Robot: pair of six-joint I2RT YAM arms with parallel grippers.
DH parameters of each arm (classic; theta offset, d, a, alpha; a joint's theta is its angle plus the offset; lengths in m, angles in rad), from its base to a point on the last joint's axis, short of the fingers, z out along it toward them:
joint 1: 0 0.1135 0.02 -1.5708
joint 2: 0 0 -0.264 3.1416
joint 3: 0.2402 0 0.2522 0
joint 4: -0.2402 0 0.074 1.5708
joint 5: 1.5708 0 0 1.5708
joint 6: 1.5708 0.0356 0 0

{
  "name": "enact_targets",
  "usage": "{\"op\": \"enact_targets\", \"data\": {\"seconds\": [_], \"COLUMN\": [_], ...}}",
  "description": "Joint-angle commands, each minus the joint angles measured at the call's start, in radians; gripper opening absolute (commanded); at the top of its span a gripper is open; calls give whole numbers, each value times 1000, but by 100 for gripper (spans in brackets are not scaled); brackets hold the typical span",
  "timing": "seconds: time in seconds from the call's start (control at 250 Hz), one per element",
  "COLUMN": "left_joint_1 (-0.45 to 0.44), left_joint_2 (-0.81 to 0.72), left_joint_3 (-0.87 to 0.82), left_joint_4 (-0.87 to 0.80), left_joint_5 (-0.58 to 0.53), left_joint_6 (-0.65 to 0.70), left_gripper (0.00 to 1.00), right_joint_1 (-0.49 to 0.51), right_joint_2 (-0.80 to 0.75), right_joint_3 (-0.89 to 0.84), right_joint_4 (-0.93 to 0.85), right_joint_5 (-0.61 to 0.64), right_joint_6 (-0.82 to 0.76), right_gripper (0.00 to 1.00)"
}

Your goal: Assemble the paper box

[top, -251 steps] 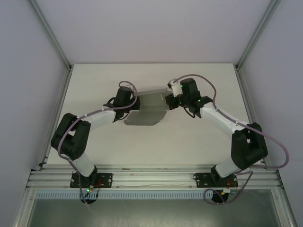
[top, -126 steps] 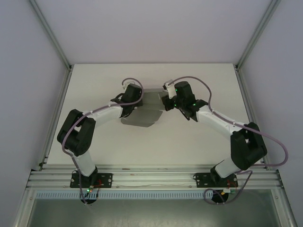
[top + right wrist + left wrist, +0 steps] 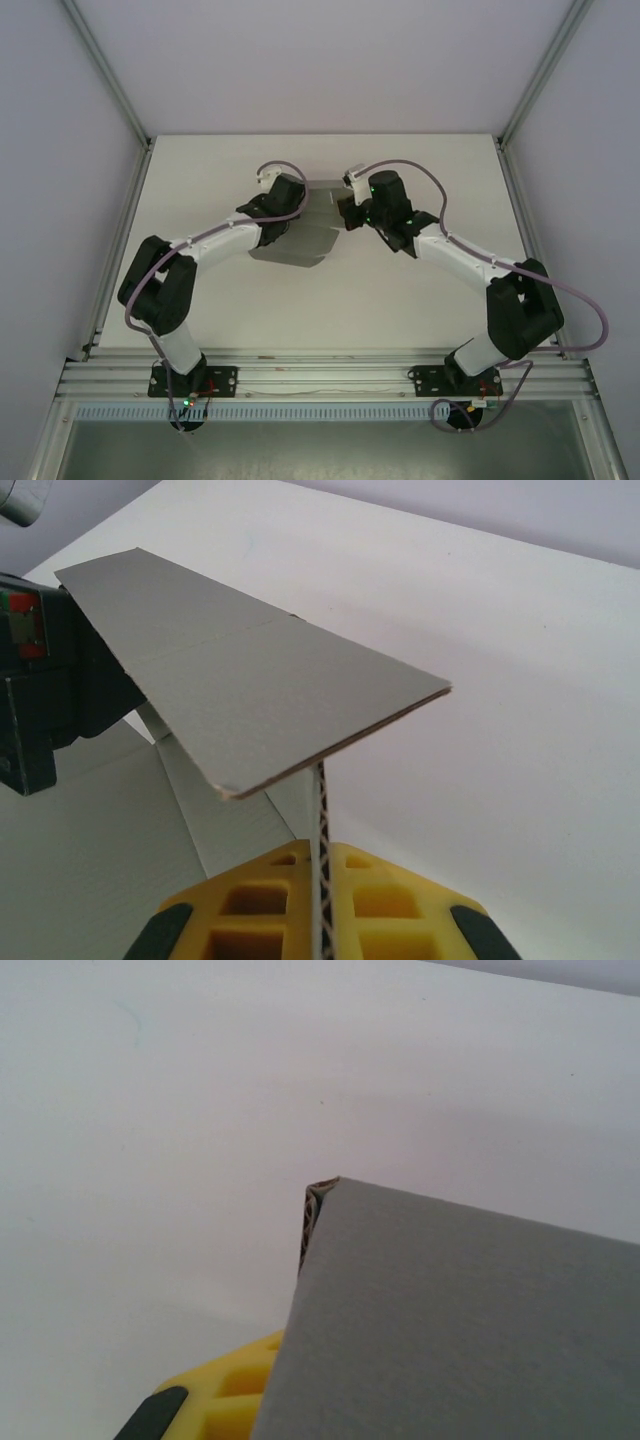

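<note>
Box, one; left gripper, right gripper

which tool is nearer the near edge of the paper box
Right. The right tool grips the paper box nearer that edge; the left tool pinches its opposite side, farther back.

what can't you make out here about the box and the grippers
- Top external: the paper box is too small to tell creases from flaps; the left gripper and right gripper have their fingertips tucked under their own wrists.
- Left wrist: grey card covers all but one yellow finger, and the frame edge cuts the card off.
- Right wrist: the raised flap hides the box's far side.
</note>
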Motion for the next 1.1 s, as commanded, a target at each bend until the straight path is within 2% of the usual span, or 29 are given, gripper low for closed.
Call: {"op": "enact_targets", "data": {"seconds": [0.0,0.092,0.256,0.34,0.384,0.492,0.604,0.64,0.648,0.835,1.095], "left_joint_1": [47,49,50,50,50,51,53,53,53,53,53], "left_joint_2": [18,-2,-132,-189,-213,-251,-251,-248,-247,-220,-207], "left_joint_3": [-33,-54,-190,-223,-239,-284,-299,-302,-301,-308,-307], "left_joint_4": [-131,-83,133,183,204,272,284,280,280,291,292], "left_joint_5": [-289,-188,59,139,170,245,245,233,231,230,229], "left_joint_6": [19,65,127,148,147,169,176,172,171,171,166], "left_gripper": [0,0,0,0,0,0,0,0,0,0,0], "right_joint_1": [-14,-13,-17,-18,-20,-21,-27,-28,-29,-35,-40], "right_joint_2": [-64,-58,-52,-56,-61,-85,-153,-182,-189,-283,-97], "right_joint_3": [-5,1,-8,-15,-20,-29,-54,-70,-73,-94,97], "right_joint_4": [-15,-21,-8,7,8,4,9,23,27,82,-101], "right_joint_5": [3,-2,0,-17,-44,-95,-97,-64,-57,151,204], "right_joint_6": [20,17,31,42,41,54,71,89,94,171,194], "right_gripper": [0,0,0,4,10,38,79,98,100,100,100]}}
